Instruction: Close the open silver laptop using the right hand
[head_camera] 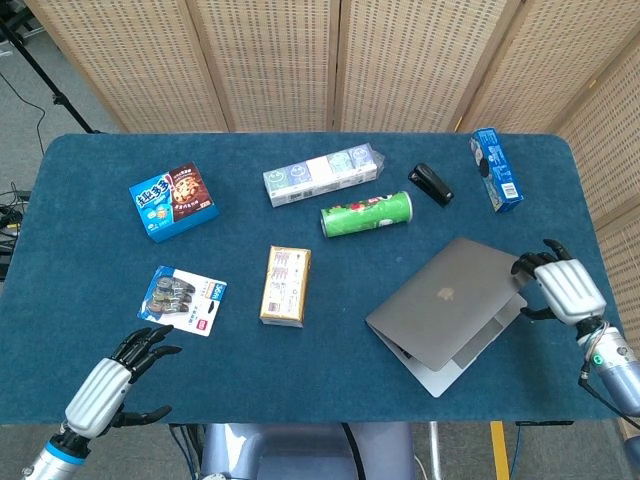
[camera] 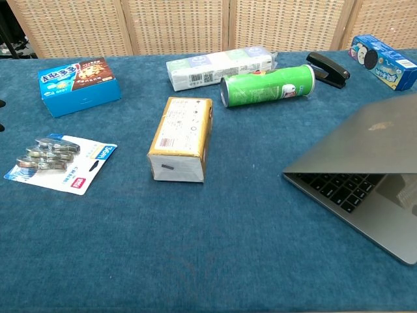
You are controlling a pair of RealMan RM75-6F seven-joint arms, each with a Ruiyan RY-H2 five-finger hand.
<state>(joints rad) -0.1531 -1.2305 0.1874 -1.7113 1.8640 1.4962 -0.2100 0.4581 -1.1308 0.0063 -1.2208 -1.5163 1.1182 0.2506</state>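
The silver laptop (head_camera: 448,305) lies at the right of the blue table, its lid lowered to a narrow wedge over the keyboard; the chest view shows the lid (camera: 365,140) still raised a little above the keys. My right hand (head_camera: 560,289) sits at the lid's right edge, its fingertips touching that edge and holding nothing. My left hand (head_camera: 112,375) hovers at the table's near left corner, fingers spread and empty. Only my left hand's fingertips show in the chest view, at its left edge.
Behind the laptop lie a green tube can (head_camera: 366,213), a black stapler (head_camera: 431,184) and a blue box (head_camera: 496,168). A white pack (head_camera: 322,174), a tan box (head_camera: 286,285), a blue cookie box (head_camera: 172,202) and a clip pack (head_camera: 183,299) lie to the left.
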